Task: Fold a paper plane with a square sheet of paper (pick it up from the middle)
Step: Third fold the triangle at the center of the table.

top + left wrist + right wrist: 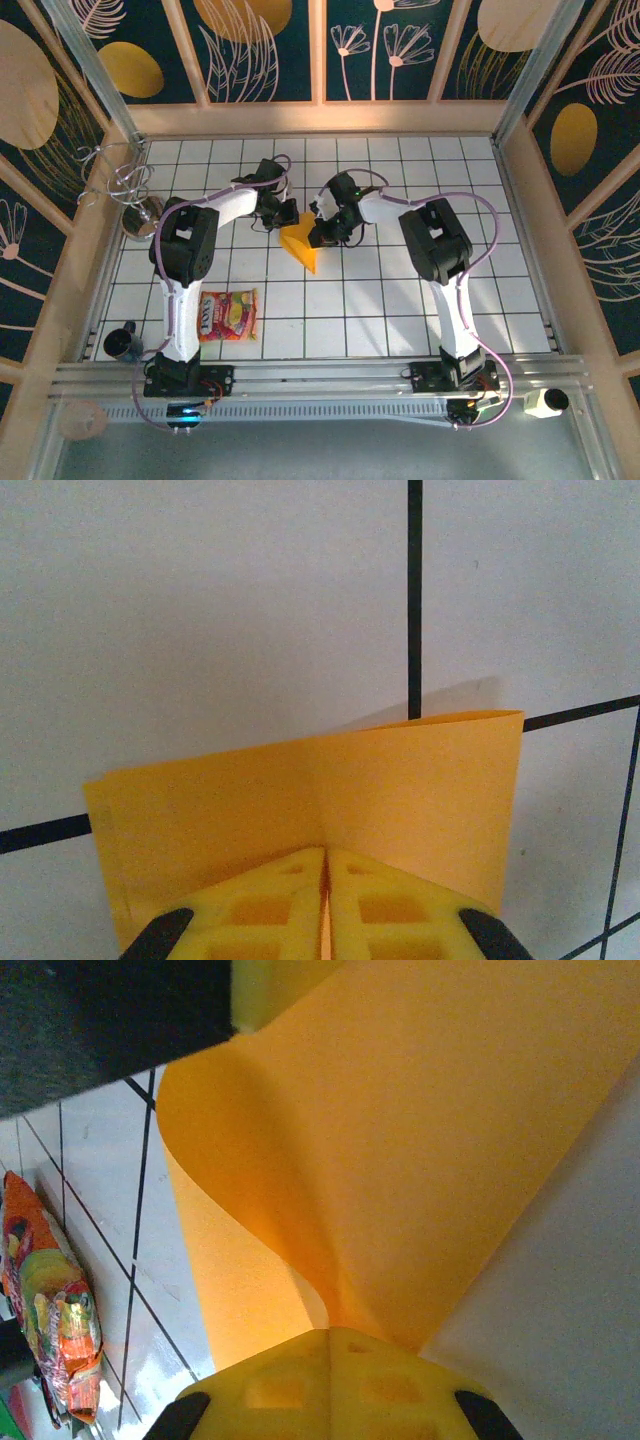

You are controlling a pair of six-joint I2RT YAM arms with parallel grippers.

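The orange-yellow sheet of paper is folded and held above the middle of the white tiled table, its point hanging toward the front. My left gripper is nearly shut on its left edge; in the left wrist view the paper rises as a creased flap from between the yellow pads. From the right, my right gripper is shut on the other side, and the paper curves up from its closed pads toward the left gripper's dark body.
A red-and-yellow snack packet lies on the tiles front left. A dark cup stands at the front left edge, a metal wire stand at the back left. Wooden walls ring the table.
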